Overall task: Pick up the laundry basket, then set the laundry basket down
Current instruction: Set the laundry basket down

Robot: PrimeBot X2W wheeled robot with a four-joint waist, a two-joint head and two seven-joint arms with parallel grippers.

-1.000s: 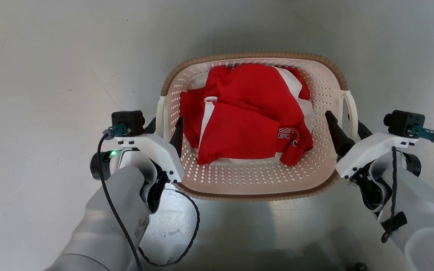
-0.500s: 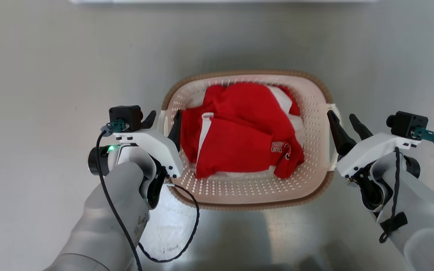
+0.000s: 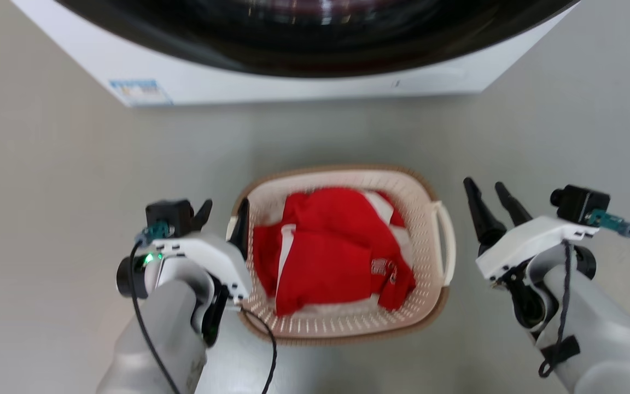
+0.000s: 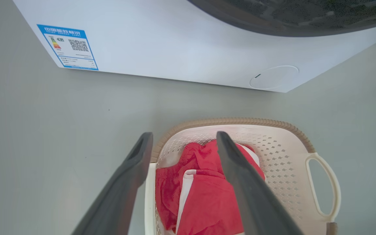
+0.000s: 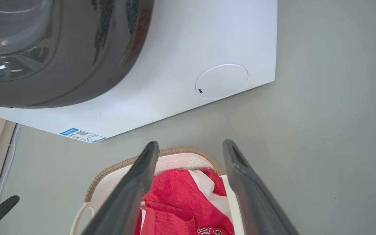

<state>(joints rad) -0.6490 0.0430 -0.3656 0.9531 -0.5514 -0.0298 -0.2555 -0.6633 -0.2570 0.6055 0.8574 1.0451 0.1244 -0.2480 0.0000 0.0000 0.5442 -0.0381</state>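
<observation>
Straddling the left edge of the cream-white perforated plastic laundry basket, the left tool has its fingers apart. The basket stands on the grey floor. The right tool, fingers likewise spread, hangs just beside it, not touching.

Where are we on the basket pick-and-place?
Looks nearly done: the laundry basket sits on the floor by the washer. Both grippers are open; the right gripper is clear of the right handle, and the left gripper straddles the basket's left side. Left: back that one out.
</observation>
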